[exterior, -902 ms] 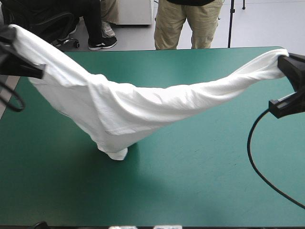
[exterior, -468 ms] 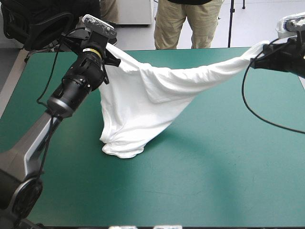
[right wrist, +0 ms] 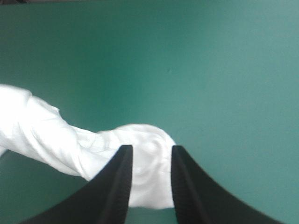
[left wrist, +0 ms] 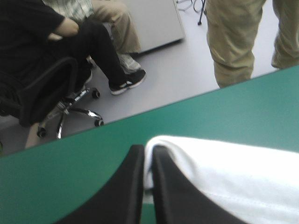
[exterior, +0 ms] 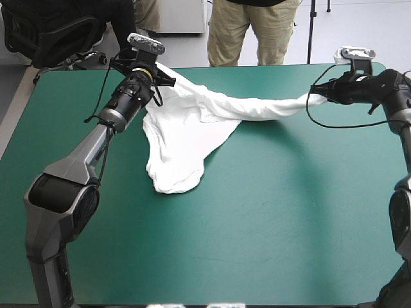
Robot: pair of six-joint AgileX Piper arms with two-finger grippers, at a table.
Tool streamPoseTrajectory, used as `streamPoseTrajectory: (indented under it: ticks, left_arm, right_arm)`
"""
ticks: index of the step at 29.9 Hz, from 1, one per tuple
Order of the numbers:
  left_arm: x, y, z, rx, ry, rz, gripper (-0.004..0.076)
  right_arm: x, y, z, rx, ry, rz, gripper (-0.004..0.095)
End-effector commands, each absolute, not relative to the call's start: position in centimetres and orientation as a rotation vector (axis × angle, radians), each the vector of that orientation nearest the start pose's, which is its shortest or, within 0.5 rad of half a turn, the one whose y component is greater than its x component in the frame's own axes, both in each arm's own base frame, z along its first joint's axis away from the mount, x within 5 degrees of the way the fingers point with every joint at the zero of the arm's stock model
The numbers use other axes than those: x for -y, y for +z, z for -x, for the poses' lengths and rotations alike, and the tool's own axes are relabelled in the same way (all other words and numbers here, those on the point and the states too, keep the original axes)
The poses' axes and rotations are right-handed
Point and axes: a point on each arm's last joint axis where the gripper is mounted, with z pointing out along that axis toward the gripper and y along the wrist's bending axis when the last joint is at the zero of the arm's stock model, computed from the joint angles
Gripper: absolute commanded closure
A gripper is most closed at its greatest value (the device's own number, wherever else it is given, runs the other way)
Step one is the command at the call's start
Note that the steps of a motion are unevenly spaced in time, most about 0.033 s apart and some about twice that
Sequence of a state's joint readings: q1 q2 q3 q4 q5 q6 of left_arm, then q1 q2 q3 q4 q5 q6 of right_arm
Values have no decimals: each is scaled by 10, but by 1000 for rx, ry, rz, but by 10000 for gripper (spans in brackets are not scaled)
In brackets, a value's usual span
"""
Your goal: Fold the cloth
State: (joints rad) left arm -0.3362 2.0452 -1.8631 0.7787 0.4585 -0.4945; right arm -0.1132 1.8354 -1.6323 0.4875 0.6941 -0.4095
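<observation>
While pinching the T-shirt (exterior: 183, 141) in the left jaws, the right jaws opening, held it strung from left gripper (exterior: 157, 70), upper left, to right gripper (exterior: 318, 97), upper right, bulk on desk (exterior: 276, 212) nearer left.

**Teal-green table, one white T-shirt on it**

We see the table (exterior: 289, 224) with its teal-green cover. On it lies the T-shirt (exterior: 180, 151). Its wide part spreads below the jaws of the left gripper (left wrist: 145, 151). A twisted band reaches between the jaws of the right gripper (right wrist: 149, 150).
</observation>
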Motion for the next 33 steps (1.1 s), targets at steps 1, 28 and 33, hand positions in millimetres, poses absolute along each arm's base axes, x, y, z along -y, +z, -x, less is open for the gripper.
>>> streamPoseTrajectory:
  ticks: [1,28,33]
  left_arm:
    - [138,342,-473,-1895,166,-321,537]
    - [138,360,-306,-2366,-190,-805,269]
    - [133,342,-256,-2388,-155,-849,269]
  right_arm:
    - [27,328,-434,-2211,258,18,409]
    - [-9,458,-291,-2129,427,262,491]
    - [-15,475,-258,-2074,437,287,492]
